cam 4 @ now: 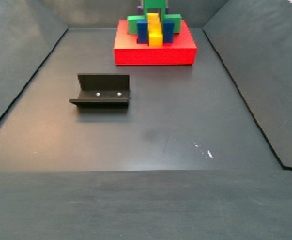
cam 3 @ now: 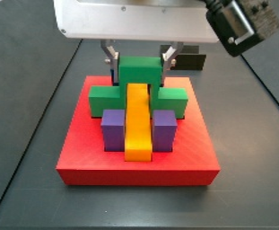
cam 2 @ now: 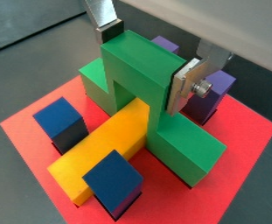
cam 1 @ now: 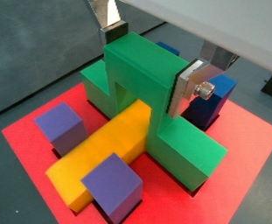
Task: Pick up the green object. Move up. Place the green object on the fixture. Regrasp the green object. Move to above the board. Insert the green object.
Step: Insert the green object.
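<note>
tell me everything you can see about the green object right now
The green object is a matte green blocky arch: a raised centre block with a lower block on either side. It stands upright on the red board, straddling the long yellow bar, which runs under its centre. Blue and purple blocks sit close by. The gripper is over the board, its jaws flanking the centre block, silver fingers against its sides.

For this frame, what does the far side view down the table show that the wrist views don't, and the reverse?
Only that side view shows the whole fixture, standing bare on the dark floor, well apart from the board.

Only a wrist view shows the gripper up close, its fingers flanking the raised centre of the green object.

Both show the board, the green object straddling the yellow bar.
</note>
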